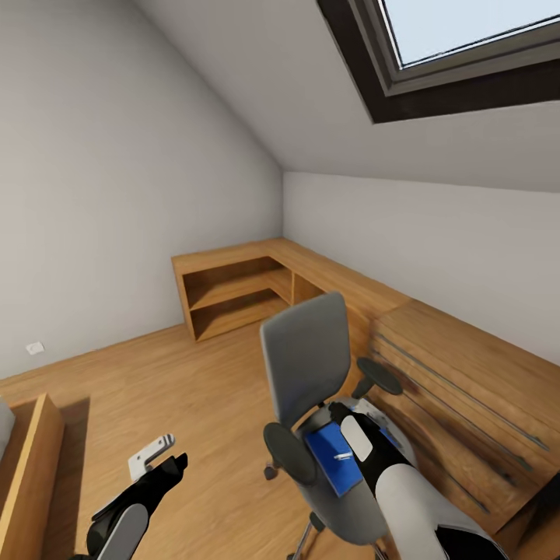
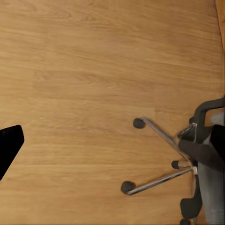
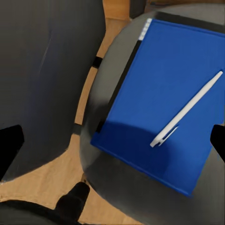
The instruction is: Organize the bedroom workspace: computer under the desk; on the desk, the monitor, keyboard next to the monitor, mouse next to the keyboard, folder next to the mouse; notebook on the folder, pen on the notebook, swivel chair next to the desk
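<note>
The right arm (image 1: 404,482) covers part of the folder (image 1: 330,455), perhaps half.

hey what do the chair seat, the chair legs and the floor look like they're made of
Swivel chair seat: grey matte upholstery, probably fabric, no shine. Chair legs: chrome-look metal, bright reflective spokes ending in dark casters. Floor: light wood planks or laminate, grain lines visible, low sheen. It is a render, so these are looks only.

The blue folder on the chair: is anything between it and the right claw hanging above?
Yes: a white pen lies loose on the folder, directly under the right claw. Otherwise the path down to the swivel chair seat looks open.
</note>
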Controlling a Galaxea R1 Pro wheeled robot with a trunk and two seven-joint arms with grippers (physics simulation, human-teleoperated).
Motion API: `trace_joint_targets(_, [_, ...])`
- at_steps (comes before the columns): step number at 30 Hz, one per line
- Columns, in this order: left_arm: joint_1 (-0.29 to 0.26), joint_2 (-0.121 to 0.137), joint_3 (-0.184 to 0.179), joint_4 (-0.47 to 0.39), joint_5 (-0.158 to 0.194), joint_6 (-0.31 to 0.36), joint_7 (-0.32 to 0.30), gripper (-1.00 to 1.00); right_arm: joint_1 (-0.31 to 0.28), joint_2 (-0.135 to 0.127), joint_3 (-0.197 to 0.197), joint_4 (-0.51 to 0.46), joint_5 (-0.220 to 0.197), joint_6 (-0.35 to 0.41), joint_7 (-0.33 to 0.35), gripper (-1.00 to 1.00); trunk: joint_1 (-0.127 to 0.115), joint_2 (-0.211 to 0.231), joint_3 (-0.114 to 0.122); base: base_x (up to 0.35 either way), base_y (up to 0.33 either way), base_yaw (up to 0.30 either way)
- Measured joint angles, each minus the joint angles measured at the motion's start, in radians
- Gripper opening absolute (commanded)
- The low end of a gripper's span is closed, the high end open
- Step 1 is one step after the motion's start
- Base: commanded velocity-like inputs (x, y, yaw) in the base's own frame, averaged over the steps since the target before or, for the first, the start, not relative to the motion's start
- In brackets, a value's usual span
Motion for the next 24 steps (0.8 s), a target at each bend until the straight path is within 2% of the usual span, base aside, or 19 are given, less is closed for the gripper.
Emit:
trace_joint_targets(5, [0.000,0.000,0.000,0.000,0.000,0.000,0.000,1.00,0.000,0.000,-0.001,0.000,-0.001,-0.001,0.000,1.00,0.000,0.000,0.000,0.239,0.000,0.000])
trace_joint_targets(14, [0.000,-0.001,0.003,-0.008,0.000,0.000,0.004,1.00,0.000,0.000,-0.004,0.000,-0.002,0.000,-0.023,1.00,0.001,0.000,0.000,0.032,0.000,0.000])
trace_joint_targets(24, [0.000,-0.002,0.020,-0.012,0.000,-0.001,0.007,1.00,0.000,0.000,-0.004,0.001,-0.009,0.000,-0.197,1.00,0.001,0.000,0.000,0.001,0.000,0.000])
